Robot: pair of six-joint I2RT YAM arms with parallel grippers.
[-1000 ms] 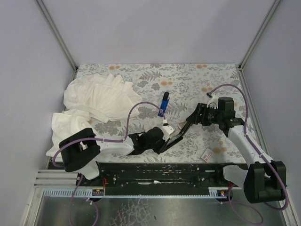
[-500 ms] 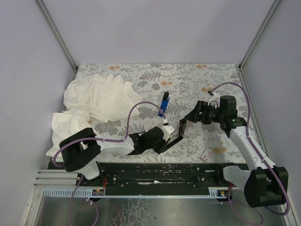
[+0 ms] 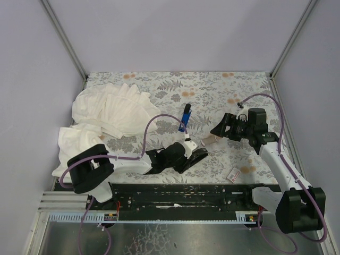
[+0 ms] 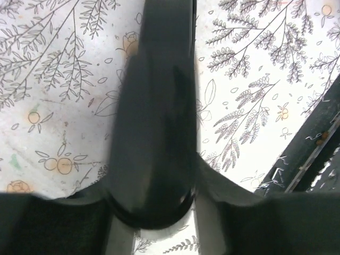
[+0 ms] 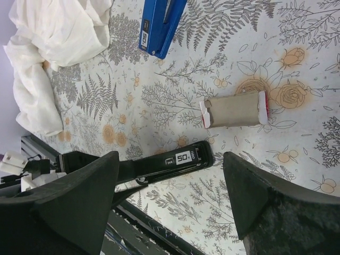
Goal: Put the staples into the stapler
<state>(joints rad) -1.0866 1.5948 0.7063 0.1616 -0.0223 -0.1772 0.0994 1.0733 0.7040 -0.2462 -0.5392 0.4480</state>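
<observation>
The right gripper (image 5: 171, 157) is wide open and holds nothing. Its two black fingers (image 5: 79, 196) stand far apart above the table.

Right under the gap lies the black stapler piece (image 5: 186, 158). It is long and thin, with a round tip and a small white sticker that says 50. It lies flat on the table. Its other end goes in at the left gripper (image 3: 187, 154). In the left wrist view a dark, blurry shape fills the middle. So I cannot tell if the left gripper squeezes the piece or just has it between its fingers.

Just past the black piece lies a small cardboard box (image 5: 234, 109). It is short and dull grey-brown, with a red and white bit at each end. It touches nothing else.

Farther out is the blue stapler piece (image 5: 159, 24). It is bright blue with a dark edge and a sticker of its own. It is apart from the black piece.

A little white box (image 3: 234, 174) with a red mark lies near the right arm, well away from the rest. A big white cloth (image 3: 111, 114) is heaped on the left side of the flowery table (image 3: 159, 87).
</observation>
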